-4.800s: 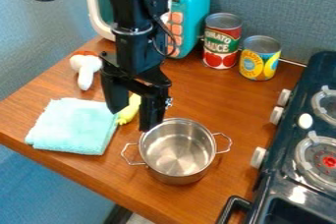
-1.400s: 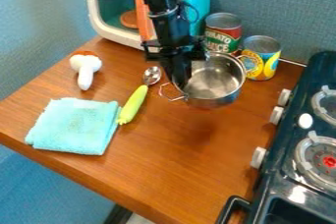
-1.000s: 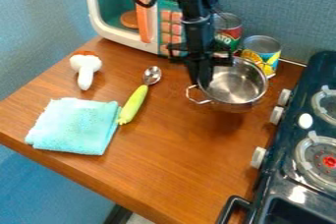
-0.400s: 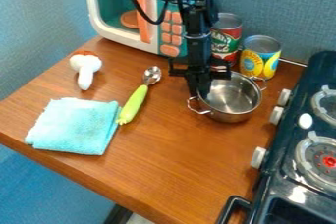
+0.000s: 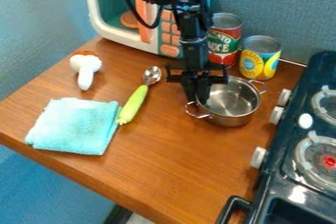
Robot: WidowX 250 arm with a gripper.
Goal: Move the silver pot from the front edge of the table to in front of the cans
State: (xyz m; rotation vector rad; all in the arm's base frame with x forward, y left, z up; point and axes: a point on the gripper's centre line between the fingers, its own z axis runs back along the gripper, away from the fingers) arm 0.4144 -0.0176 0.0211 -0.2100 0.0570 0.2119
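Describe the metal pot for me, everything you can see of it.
The metal pot is small, round and silvery, shiny like polished steel, with straight walls, a thin rim and two wire loop handles on opposite sides. It has no lid, and its visible inside looks empty. It appears upright on the wooden counter, in front of the two cans and left of the stove in the picture. The black gripper is at its rim, near the left-hand handle.

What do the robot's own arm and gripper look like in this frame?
The arm is black, with chunky joints, a slim lower section and a thin pale ring around that section. A black cable hangs in a loop beside it. The gripper is black too, with a wide crossbar.
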